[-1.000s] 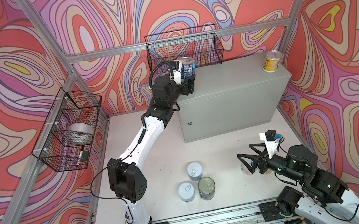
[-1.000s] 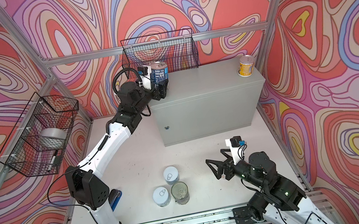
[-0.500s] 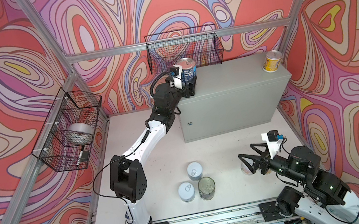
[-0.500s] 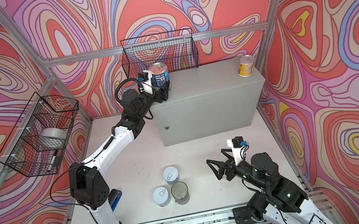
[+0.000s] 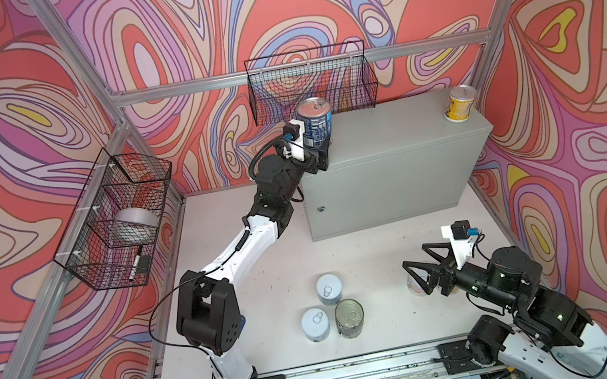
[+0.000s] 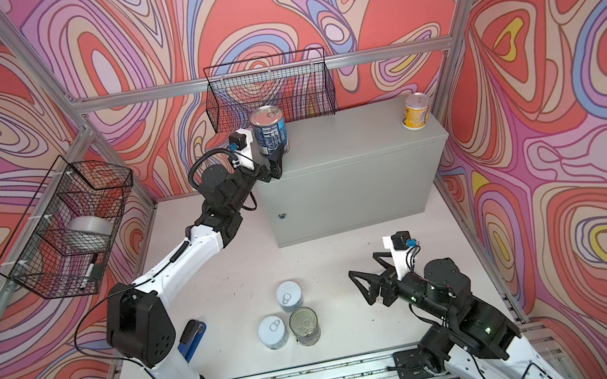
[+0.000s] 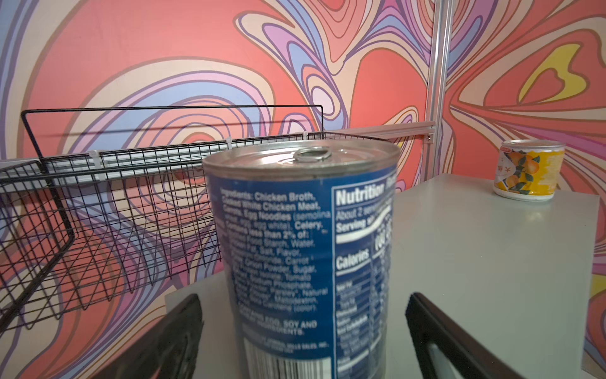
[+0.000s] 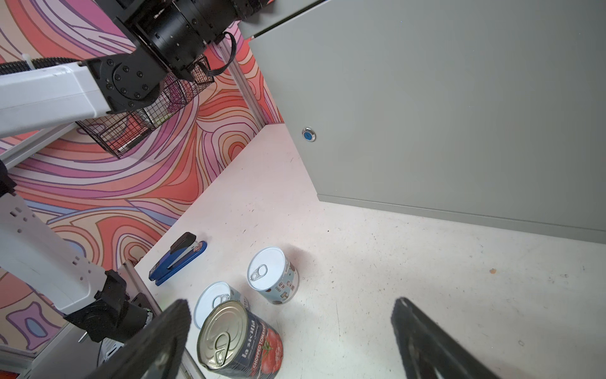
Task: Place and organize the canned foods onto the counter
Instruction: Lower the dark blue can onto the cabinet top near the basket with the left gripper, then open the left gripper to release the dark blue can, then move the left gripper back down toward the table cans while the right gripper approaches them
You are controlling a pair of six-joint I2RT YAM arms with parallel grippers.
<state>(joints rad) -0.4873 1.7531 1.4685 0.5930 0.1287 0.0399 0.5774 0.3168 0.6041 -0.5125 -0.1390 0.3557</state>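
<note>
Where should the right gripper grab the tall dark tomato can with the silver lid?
Probably across the round side wall of the tall dark tomato can, mid-height, coming from the side facing the right gripper: it stands upright, and two pale blue tins crowd its far side.

A tall dark-blue tin (image 5: 316,123) stands upright at the light-grey metal worktop's (image 5: 389,137) left end, a short yellow tin (image 5: 459,104) at its right end. A pale-blue tin (image 5: 329,289), a second pale-blue tin (image 5: 315,324) and a dark tomato tin (image 5: 349,317) stand clustered on the floor.

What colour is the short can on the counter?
Yellow can, orange fruit pictured; clearest from the left wrist.
</note>
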